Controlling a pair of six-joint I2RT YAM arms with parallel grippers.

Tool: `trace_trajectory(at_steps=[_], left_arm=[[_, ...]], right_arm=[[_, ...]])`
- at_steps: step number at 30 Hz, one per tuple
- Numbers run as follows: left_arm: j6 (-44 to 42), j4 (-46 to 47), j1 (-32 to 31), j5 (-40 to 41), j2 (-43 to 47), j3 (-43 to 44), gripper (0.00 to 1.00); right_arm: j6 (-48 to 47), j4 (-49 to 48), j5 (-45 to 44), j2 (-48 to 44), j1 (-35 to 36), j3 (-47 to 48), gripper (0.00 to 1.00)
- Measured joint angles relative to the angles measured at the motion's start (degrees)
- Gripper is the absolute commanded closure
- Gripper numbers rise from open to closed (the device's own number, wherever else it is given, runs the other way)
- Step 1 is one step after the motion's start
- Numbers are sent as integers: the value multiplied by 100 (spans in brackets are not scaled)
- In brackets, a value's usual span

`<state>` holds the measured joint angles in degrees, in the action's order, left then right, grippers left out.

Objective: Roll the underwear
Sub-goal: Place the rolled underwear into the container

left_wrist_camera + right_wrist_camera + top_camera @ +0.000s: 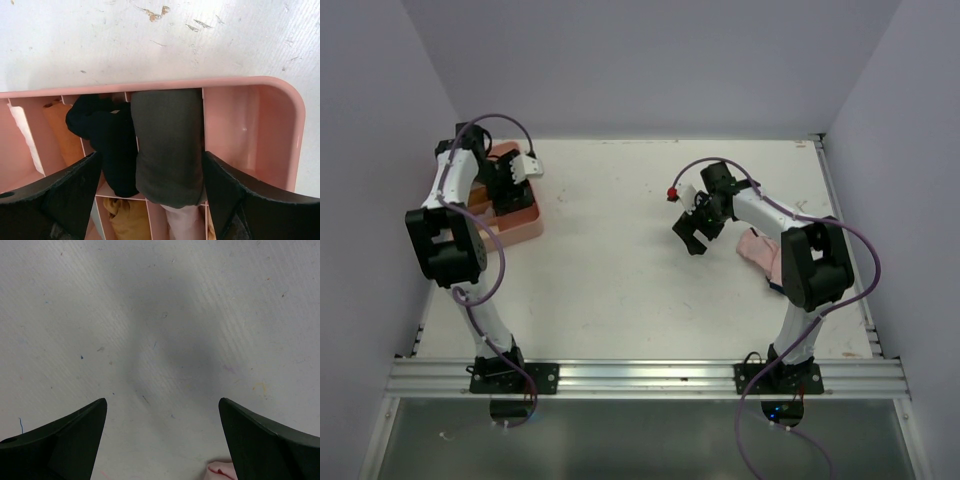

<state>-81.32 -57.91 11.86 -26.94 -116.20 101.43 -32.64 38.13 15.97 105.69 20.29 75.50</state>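
Far left, over the tray [520, 232], left gripper [151, 155] gapes astride the rolled olive underwear [167, 145]; best lifted straight up, no snagging. At right, the right gripper [161, 401] hovers open beside the pink underwear [757, 247].

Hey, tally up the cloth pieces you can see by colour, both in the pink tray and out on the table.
olive-brown cloth: 1
black cloth: 1
orange cloth: 1
mustard cloth: 2
pale pink cloth: 2, one on the table and one in the tray
Total: at least 7
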Motion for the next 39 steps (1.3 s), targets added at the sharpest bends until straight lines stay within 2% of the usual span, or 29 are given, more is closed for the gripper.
trace_trajectory(at_steps=[2,6,11,15,25,34,39], left_arm=[[61,-13,0,-37,2,63,20],[125,-155,15,-133,11,332,30],[118,-328,87,-149,98,487,32],[66,-511,212,-140,122,487,46],[-96,-706,313,-28,125,310,44],[39,-216,319,120,-17,-98,46],[181,-138,339,122,-153,-105,58]], right_arm=[[0,0,2,0,-2,0,1],[0,4,2,0,-2,0,1],[0,2,2,0,0,0,1],[0,2,2,0,-2,0,1],[2,7,2,0,-2,0,1],[2,37,0,0,-11,0,1],[2,70,0,0,-11,0,1]])
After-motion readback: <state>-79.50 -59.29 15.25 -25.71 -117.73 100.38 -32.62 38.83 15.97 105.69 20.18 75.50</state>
